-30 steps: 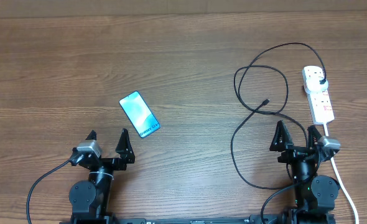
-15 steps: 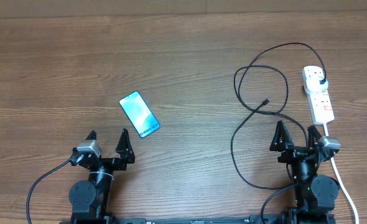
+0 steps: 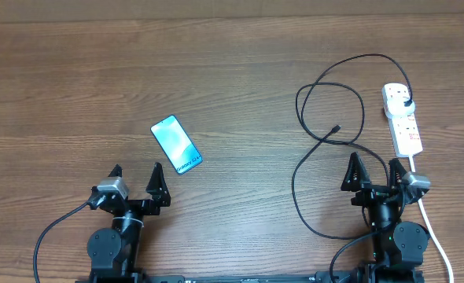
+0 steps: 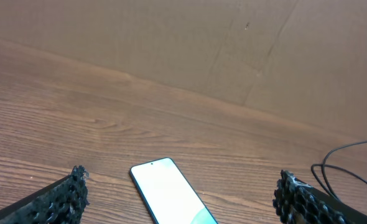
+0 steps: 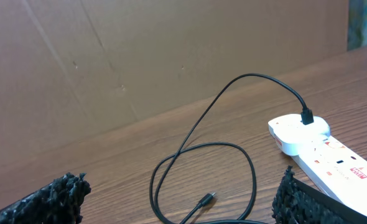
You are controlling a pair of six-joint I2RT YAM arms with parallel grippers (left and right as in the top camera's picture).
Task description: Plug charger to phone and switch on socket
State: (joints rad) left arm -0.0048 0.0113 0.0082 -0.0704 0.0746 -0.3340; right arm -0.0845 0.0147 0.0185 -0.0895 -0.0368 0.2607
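The phone (image 3: 176, 144) lies flat on the wooden table, screen lit light blue; in the left wrist view (image 4: 171, 196) it sits between my open fingers, ahead of them. My left gripper (image 3: 136, 176) is open and empty just below the phone. The charger cable (image 3: 330, 102) loops on the right, its black plug (image 3: 406, 103) set in the white socket strip (image 3: 401, 119), its small connector (image 3: 336, 128) lying free on the table. In the right wrist view the connector (image 5: 207, 199) lies ahead of my open, empty right gripper (image 3: 375, 174), with the strip (image 5: 323, 149) to its right.
A brown cardboard wall (image 4: 171, 43) stands along the table's far edge. The strip's white cord (image 3: 432, 228) runs down past the right arm base. Another loop of the black cable (image 3: 307, 212) lies left of the right arm.
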